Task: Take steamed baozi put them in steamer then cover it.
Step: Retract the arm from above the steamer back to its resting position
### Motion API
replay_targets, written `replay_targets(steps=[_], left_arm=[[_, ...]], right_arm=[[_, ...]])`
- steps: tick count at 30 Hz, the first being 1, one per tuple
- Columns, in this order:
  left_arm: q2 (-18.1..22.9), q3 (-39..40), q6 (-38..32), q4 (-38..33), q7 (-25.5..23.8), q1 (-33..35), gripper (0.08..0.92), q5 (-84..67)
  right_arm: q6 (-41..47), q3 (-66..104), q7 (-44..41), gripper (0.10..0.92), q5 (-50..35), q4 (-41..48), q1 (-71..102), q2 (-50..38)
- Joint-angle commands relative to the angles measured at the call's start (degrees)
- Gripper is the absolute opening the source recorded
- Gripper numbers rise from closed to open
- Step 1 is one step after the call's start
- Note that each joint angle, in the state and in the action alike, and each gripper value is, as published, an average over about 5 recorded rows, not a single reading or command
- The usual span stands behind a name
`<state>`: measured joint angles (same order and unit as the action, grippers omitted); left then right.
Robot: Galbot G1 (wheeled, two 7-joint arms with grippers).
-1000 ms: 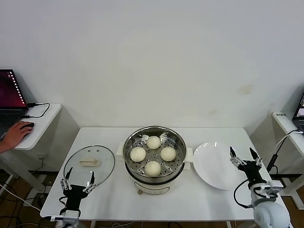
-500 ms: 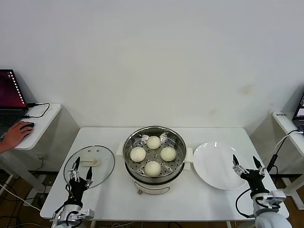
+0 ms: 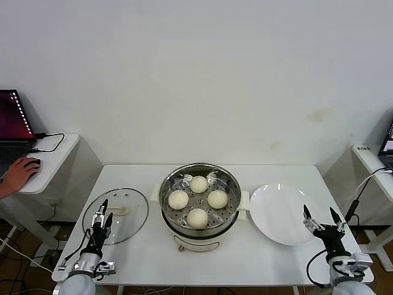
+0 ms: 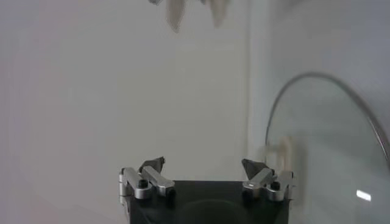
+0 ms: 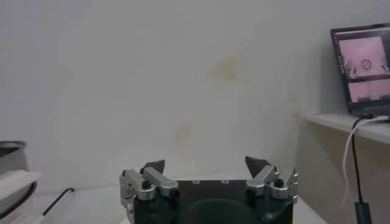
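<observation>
At the table's near edge, both arms have shifted: the left gripper [image 3: 102, 212] has advanced over the cover's [image 3: 126, 216] near rim, fingers spread wide and empty, while the right gripper [image 3: 323, 220] has drawn back off the white plate [image 3: 276, 212], equally wide and empty. Four baozi [image 3: 198, 204] already sit in the steamer [image 3: 199, 200], so covering remains. The cover's handle [image 3: 118, 209] lies at three o'clock from the left fingers.

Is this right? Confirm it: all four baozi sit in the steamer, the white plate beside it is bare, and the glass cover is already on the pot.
Not quite. The cover is not on the pot: the head view shows it lying flat on the table to the robot's left of the steamer. The rest stands: four baozi sit inside, and the white plate is bare.
</observation>
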<state>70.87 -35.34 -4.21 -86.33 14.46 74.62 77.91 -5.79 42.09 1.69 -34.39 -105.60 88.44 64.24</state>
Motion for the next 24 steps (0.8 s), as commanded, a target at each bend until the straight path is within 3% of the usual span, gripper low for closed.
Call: replay_targets(steps=[1, 24], left_arm=[[-0.9, 0.5, 0.0, 5.6, -2.4, -3.8, 0.823, 5.2], [-1.3, 2.4, 2.5, 9.7, -5.8, -10.1, 0.823, 3.0]], right_arm=[[-0.3, 0.3, 0.0, 0.822, 0.3, 0.2, 0.4, 0.5], [-0.9, -0.2, -0.4, 0.823, 1.7, 1.4, 0.9, 1.2]])
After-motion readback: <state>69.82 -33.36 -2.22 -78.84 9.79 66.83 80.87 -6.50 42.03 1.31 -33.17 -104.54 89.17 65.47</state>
